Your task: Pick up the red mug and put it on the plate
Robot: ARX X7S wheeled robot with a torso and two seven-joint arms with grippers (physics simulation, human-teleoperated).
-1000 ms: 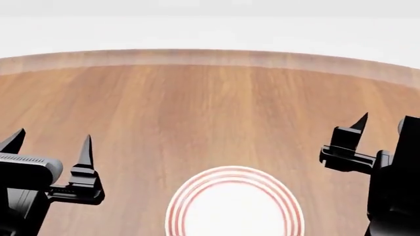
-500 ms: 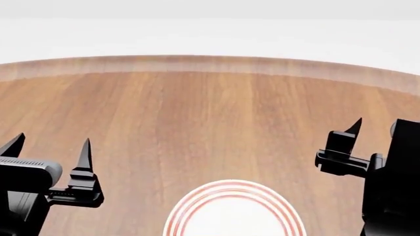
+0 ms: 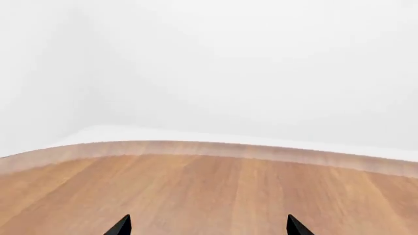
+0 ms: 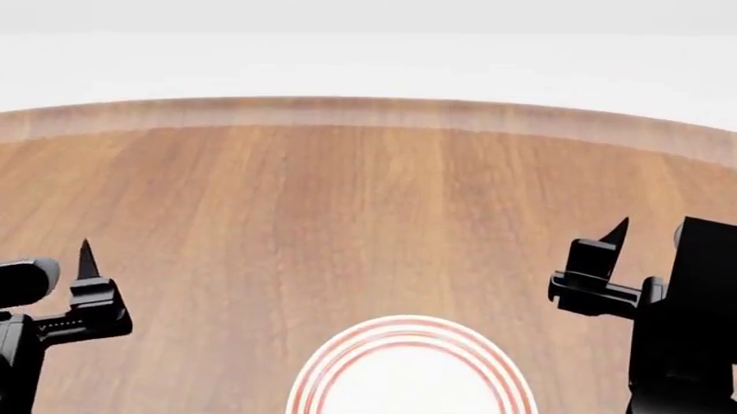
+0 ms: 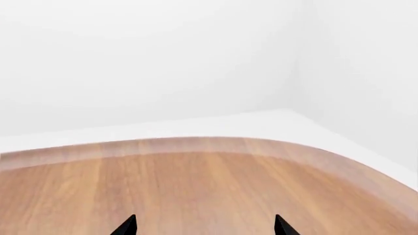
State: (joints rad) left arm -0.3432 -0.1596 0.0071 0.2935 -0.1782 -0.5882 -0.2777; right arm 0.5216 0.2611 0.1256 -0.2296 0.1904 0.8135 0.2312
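Two end effectors, left (image 4: pixel 47 285) and right (image 4: pixel 645 250), hang spread and empty over my wooden worktop (image 4: pixel 345 216), clearing the round white red-ringed plate (image 4: pixel 409 371). No view shows me the red mug.

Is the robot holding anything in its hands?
No. Both the left gripper and right gripper are open with nothing between the fingers.
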